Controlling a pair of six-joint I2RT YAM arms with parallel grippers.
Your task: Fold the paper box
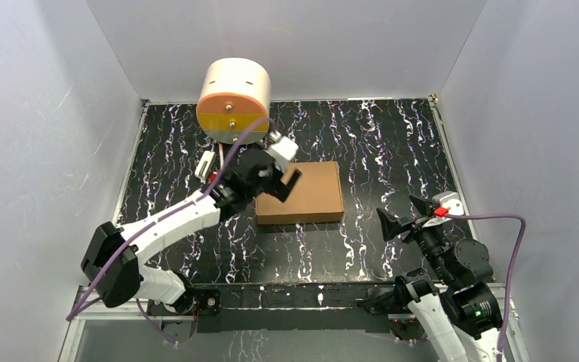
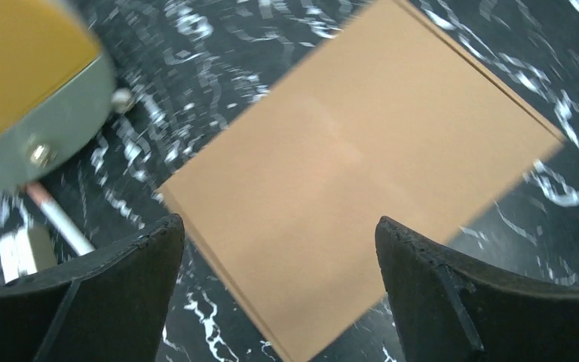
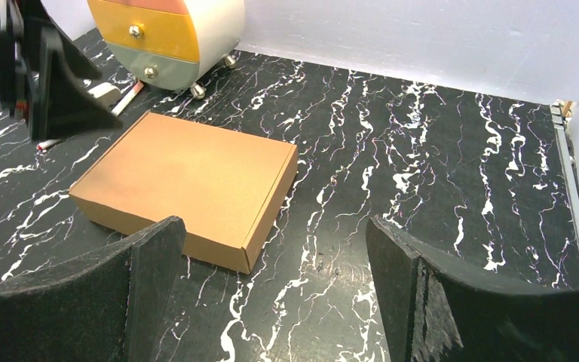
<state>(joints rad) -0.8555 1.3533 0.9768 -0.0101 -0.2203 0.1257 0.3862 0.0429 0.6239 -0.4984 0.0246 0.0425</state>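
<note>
We look down from high above the near edge onto the whole table [image 1: 392, 143], with the paper box [image 1: 299, 192] near its middle. Our left wrist view hangs close over that box, facing down at a slant; our right wrist view sits low and farther off, looking across it. All three share the box and the cream cylinder [image 1: 234, 100].

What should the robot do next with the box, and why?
Probably lift the left gripper up and away from the paper box. The box already looks closed, lying flat on the table with its lid down. The left fingers are spread open above it and hold nothing. The right gripper is open too, off to the right and not touching the box.
</note>
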